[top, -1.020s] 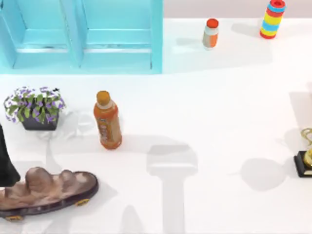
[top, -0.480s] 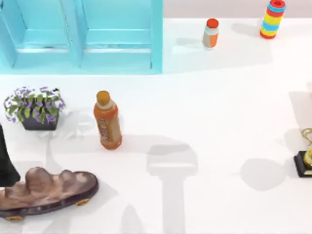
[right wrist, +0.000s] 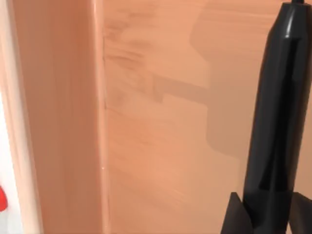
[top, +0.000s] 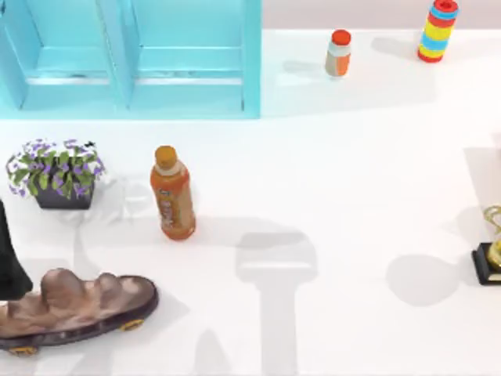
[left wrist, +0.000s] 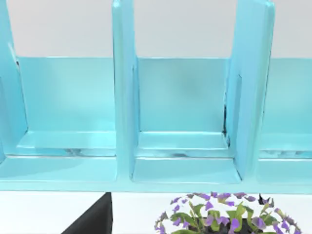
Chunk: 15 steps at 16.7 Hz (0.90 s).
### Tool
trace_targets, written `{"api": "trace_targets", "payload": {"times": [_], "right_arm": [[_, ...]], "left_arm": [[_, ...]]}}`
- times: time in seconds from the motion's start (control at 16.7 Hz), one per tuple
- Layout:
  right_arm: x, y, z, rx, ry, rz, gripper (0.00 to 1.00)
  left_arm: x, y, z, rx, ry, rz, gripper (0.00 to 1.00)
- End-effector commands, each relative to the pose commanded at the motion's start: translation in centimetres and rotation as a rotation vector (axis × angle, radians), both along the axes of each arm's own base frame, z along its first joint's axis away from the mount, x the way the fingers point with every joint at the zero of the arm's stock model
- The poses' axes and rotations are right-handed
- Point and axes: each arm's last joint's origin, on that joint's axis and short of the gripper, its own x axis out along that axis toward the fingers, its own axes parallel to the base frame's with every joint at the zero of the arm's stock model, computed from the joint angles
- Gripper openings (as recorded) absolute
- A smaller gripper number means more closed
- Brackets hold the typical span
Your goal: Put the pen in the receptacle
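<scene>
The pen (right wrist: 280, 97) is gripped near its lower end by the right tool (right wrist: 267, 210), which is clenched on it. In the right wrist view the pen is seen in front of a tan, wood-grained surface (right wrist: 161, 136) with a raised edge.

The left arm (top: 9, 258) is parked at the left edge of the bench (top: 352, 157); whether its tool is released or clenched cannot be told. Its wrist camera is pointed at the blue shelf unit (left wrist: 185, 122) and the potted purple flowers (left wrist: 224, 217).

An orange bottle (top: 173, 194) is stood near the flowers, and a brown rock ornament (top: 74, 305) is set at the near left. A gold trophy (top: 491, 251) is placed at the right edge.
</scene>
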Motion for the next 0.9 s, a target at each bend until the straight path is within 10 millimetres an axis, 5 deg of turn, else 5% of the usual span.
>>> {"api": "trace_targets", "payload": {"times": [0.78,0.9], "right_arm": [[0.0,0.0,0.0,0.0,0.0,0.0,0.98],[0.0,0.0,0.0,0.0,0.0,0.0,1.0]], "left_arm": [[0.0,0.0,0.0,0.0,0.0,0.0,1.0],[0.0,0.0,0.0,0.0,0.0,0.0,1.0]]}}
